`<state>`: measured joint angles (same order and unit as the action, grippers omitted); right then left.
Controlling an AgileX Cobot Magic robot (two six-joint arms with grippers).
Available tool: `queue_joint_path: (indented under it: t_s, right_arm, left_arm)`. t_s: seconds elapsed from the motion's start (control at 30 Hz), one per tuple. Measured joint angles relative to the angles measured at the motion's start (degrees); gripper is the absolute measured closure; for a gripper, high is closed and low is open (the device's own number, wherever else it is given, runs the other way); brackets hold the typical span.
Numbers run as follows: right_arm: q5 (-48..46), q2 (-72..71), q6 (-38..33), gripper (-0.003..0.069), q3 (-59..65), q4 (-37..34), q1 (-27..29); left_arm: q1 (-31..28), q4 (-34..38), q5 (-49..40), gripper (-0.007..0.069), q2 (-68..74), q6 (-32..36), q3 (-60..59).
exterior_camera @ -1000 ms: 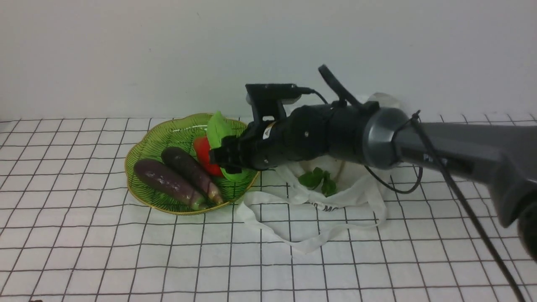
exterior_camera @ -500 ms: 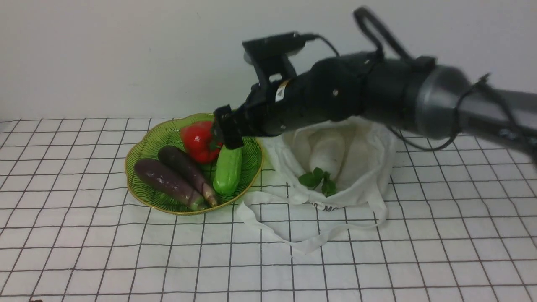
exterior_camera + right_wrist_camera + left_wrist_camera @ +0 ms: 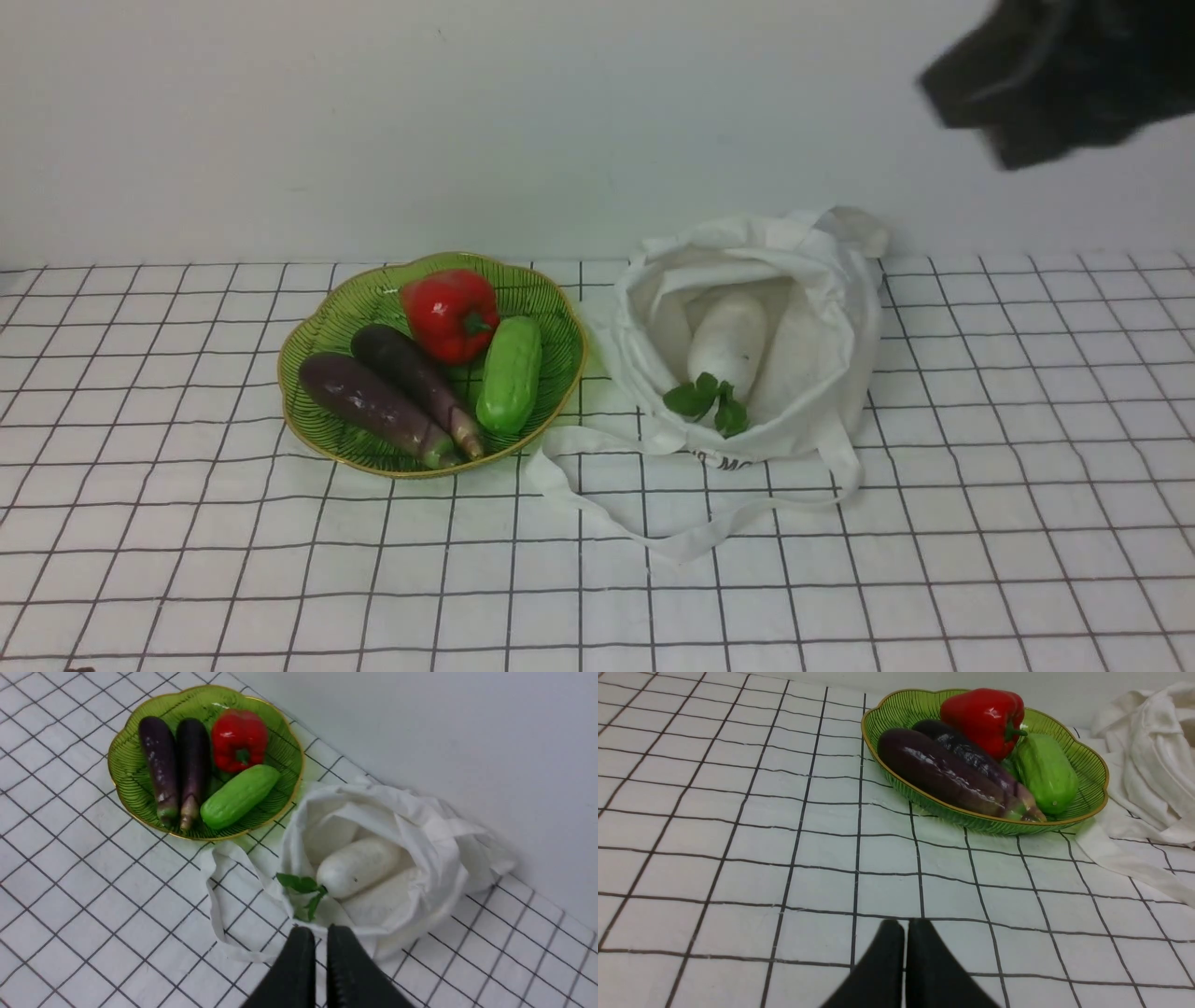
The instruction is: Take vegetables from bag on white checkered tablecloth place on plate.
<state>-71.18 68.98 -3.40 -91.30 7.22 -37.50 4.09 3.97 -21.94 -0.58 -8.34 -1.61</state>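
White checkered tablecloth (image 3: 373,569) beneath a plate (image 3: 308,439) of vegetables; the radish (image 3: 733,341) lies inside the open bag (image 3: 854,373). The right claw (image 3: 320,933) is nearly closed, empty; reaching in, it might snag the cloth.

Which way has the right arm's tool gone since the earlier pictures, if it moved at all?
Yes: the right tool was over the plate; now the front view shows its arm higher, farther right, beyond the bag.
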Motion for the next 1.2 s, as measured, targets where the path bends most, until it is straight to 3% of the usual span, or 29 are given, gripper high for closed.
queue_joint_path:
  t_s: [0.13, 0.2, 0.37, 0.53, 0.67, 1.2]
  right_arm:
    - [-0.45, -9.57, 1.41, 0.0669, 8.57, 0.15, 0.0]
    - [3.42, -16.95, 2.59, 0.0671, 18.73, -0.06, 0.0]
    - [27.7, -31.34, 9.86, 0.0673, 45.37, -1.1, 0.0]
    - [49.25, -36.08, 11.87, 0.0673, 59.46, -1.27, 0.0]
    - [58.82, -37.17, 11.99, 0.0673, 66.33, -1.27, 0.0]
    - [61.31, -37.66, 11.99, 0.0673, 71.6, -1.28, 0.0]
  left_arm:
    - [0.0, 0.0, 0.0, 0.0632, 0.0, 0.0, 0.0]
    - [0.0, 0.0, 0.0, 0.0632, 0.0, 0.0, 0.0]
    - [0.0, 0.0, 0.0, 0.0632, 0.0, 0.0, 0.0]
    - [0.0, 0.0, 0.0, 0.0632, 0.0, 0.0, 0.0]
    - [0.0, 0.0, 0.0, 0.0632, 0.0, 0.0, 0.0]
    - [0.0, 0.0, 0.0, 0.0632, 0.0, 0.0, 0.0]
